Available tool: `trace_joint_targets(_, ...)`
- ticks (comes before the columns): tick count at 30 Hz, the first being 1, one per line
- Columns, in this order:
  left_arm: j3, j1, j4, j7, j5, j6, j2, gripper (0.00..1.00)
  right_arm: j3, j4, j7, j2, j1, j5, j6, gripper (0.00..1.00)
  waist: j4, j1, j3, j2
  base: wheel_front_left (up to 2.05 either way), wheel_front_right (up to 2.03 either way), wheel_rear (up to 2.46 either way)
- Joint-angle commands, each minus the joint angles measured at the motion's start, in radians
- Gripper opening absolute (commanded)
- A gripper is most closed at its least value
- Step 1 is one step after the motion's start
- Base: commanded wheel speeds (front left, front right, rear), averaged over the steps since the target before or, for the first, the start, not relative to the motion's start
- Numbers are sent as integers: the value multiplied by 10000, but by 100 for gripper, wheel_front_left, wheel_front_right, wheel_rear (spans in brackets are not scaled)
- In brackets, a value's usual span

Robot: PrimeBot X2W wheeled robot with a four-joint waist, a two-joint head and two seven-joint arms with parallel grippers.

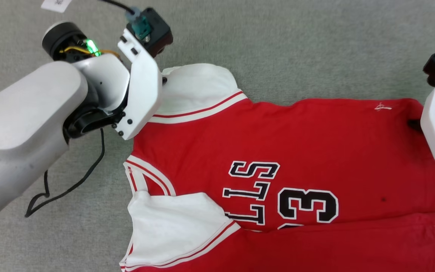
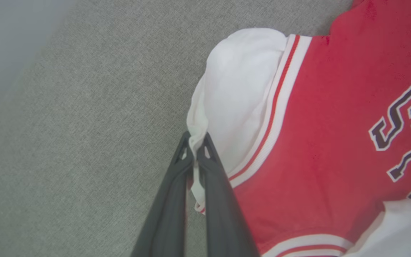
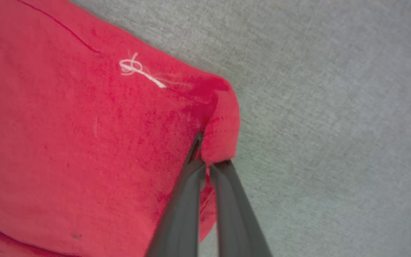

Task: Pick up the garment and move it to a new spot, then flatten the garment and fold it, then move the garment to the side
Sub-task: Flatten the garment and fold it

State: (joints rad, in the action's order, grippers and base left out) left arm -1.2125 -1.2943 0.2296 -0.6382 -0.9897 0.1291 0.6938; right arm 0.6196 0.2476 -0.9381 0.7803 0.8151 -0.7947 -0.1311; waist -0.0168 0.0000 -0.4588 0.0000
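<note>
— Reporting position?
— Observing red jersey-style T-shirt point(image 1: 315, 143) lying print-up on grey woven counter point(image 1: 278, 45).
— Checking fingers?
— Noting left fingers point(image 2: 171, 196) pinching white sleeve point(image 2: 234, 92) edge, right fingers point(image 3: 180, 214) clamped tight on red hem corner point(image 3: 223, 125).

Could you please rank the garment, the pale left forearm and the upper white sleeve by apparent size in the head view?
1. garment
2. pale left forearm, inflated by nearness to the camera
3. upper white sleeve
</note>
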Motion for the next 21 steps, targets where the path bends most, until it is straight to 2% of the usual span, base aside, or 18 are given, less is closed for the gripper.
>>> trace_joint_targets(1, 6, 233, 16, 124, -97, 0, 134, 0, 95, 57, 287, -78, -205, -143, 8, 0, 171, 0, 558, 0, 0, 0, 0)
trace_joint_targets(9, -155, 1131, -597, 346, -334, -85, 732, 0, 655, -34, 1652, 165, -917, -327, 7, 0, 299, 0, 1849, 0, 0, 0, 0)
trace_joint_targets(21, -520, 3094, -2617, 109, -321, -632, 1786, 0, 1173, -424, 2880, 793, -2378, -624, 8, 0, 287, 0, 3332, 0, 0, 0, 0)
